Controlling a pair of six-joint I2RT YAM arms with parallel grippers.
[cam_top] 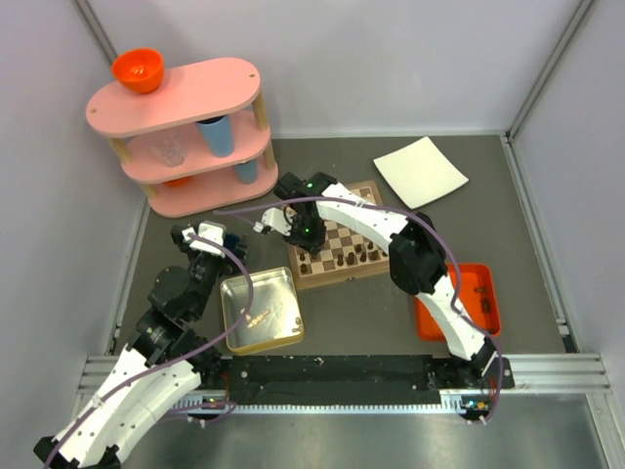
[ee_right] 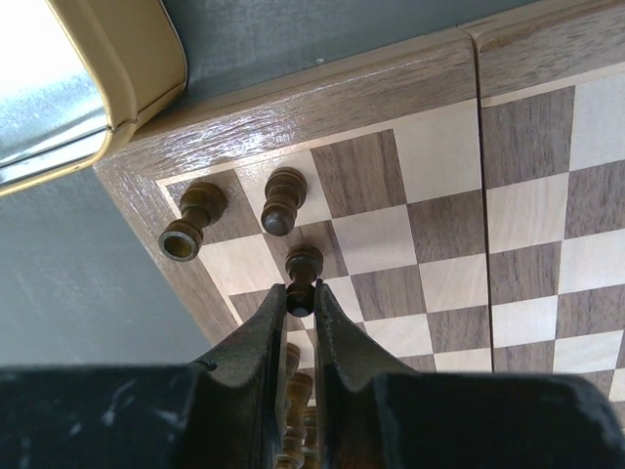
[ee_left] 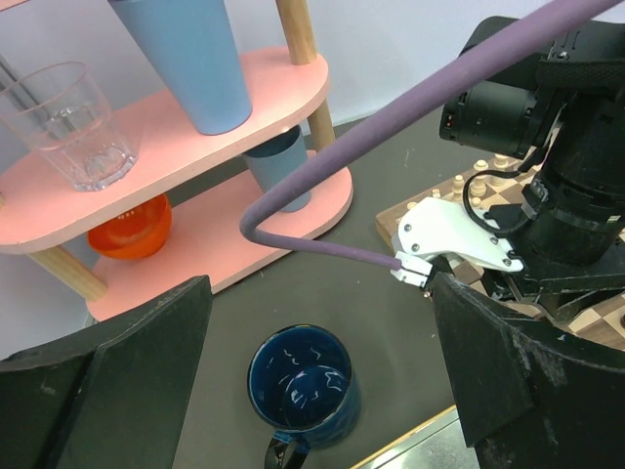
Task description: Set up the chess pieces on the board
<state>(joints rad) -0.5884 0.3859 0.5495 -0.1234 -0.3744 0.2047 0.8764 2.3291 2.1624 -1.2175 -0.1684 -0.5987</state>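
Observation:
The board (cam_top: 344, 246) lies mid-table, dark pieces (cam_top: 337, 260) standing along its near edge. My right gripper (cam_top: 301, 234) hovers over the board's left end. In the right wrist view the right gripper (ee_right: 301, 296) is shut on the head of a dark pawn (ee_right: 304, 264), whose base is at a dark square near the board's (ee_right: 439, 186) corner. A dark rook (ee_right: 192, 221) and another dark piece (ee_right: 283, 200) stand just beyond it. More dark pieces (ee_right: 293, 391) show behind the fingers. My left gripper (cam_top: 207, 235) is open and empty, left of the board.
A silver tin (cam_top: 283, 283) sits left of the board's near corner, an orange tray (cam_top: 485, 315) to its right. A blue mug (ee_left: 303, 386) stands below the left gripper (ee_left: 312, 381). The pink shelf (cam_top: 181, 132) with cups and a white plate (cam_top: 420, 171) stand at the back.

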